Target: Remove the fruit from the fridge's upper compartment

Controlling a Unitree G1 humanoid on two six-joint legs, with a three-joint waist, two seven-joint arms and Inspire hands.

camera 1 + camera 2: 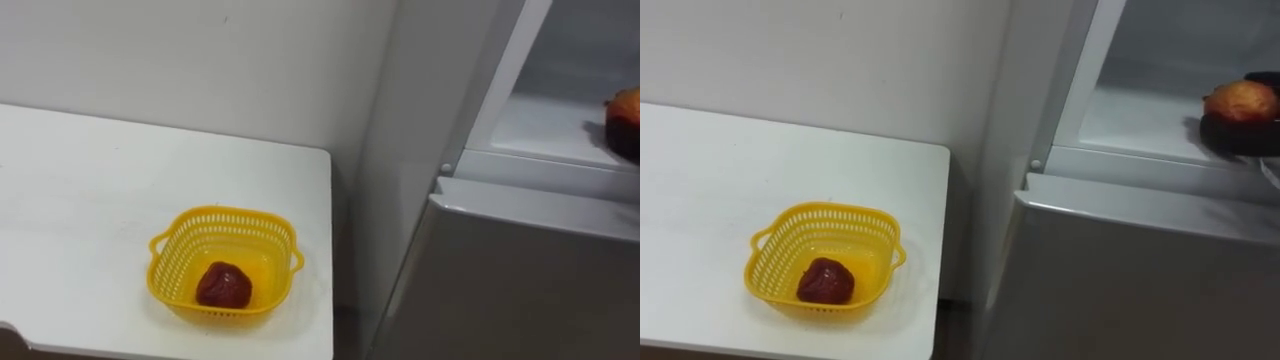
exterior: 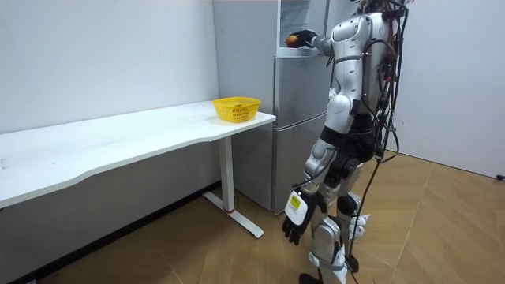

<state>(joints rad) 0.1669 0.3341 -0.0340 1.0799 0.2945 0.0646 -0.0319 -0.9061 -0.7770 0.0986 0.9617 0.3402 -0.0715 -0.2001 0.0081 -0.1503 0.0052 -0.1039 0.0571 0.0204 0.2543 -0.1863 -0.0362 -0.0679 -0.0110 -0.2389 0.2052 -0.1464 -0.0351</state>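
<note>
Looking from the left eye: the white counter [image 1: 80, 200] is carrying a yellow basket [image 1: 225, 212] near its right end, and a dark red fruit [image 1: 223, 286] is lying inside it.
Fridge, left eye: the fridge [image 1: 520, 270] is standing just beside the counter with its upper compartment open. An orange-red fruit [image 1: 625, 118] is showing at the right edge, over the upper shelf [image 1: 540, 130].
Right eye, the task's thing: the orange-red fruit [image 1: 1240, 100] is sitting inside the upper compartment, near the front of the shelf, and is not yet out of the fridge.
Right eye, right hand: the right hand [image 1: 1238, 135] is cupping the fruit from below. Its dark fingers are curling round it, so I am judging that it is gripping the fruit.
Room view, stance: the robot is standing upright before the fridge, with the right arm reaching up into the open compartment.
Room view, left hand: the left hand [image 2: 298, 221] is hanging low beside the leg, its fingers relaxed and holding nothing.
Step in hand: I am reading this as the grasp inside the fridge, with the taking out not yet done.
Next move: it is calling for drawing the hand straight out over the shelf's front edge with a firm grip. After that the robot is probably carrying the fruit across to the basket.
</note>
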